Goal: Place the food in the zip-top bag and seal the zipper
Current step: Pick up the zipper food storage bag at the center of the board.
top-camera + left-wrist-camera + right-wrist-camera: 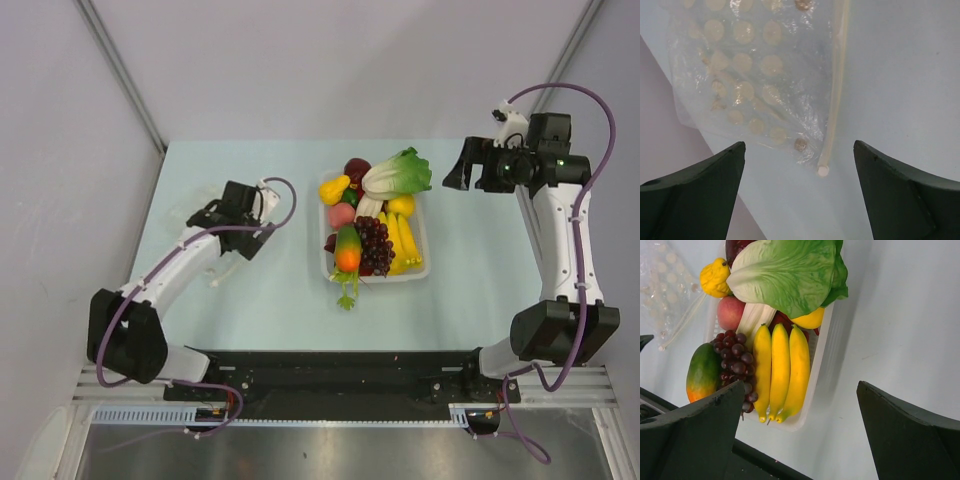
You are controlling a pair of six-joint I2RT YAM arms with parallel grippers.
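Observation:
The food lies heaped in a white tray (422, 240) at the table's middle: lettuce head (400, 172), bananas (403, 245), purple grapes (373, 245), and an orange-green piece (347, 250) overhanging the near rim. In the right wrist view I see the lettuce (790, 275), bananas (780, 370) and grapes (735, 365). The clear dotted zip-top bag (755, 75) lies flat on the table, its zipper strip (837, 85) along its right edge. My left gripper (800, 150) is open and empty just short of the bag's corner. My right gripper (460, 170) is open and empty, raised right of the tray.
The table's left edge meets a grey wall close beside the bag (670, 145). The tray's rim (815, 380) lies between my right fingers' line of sight. A black rail (340, 365) runs along the near edge.

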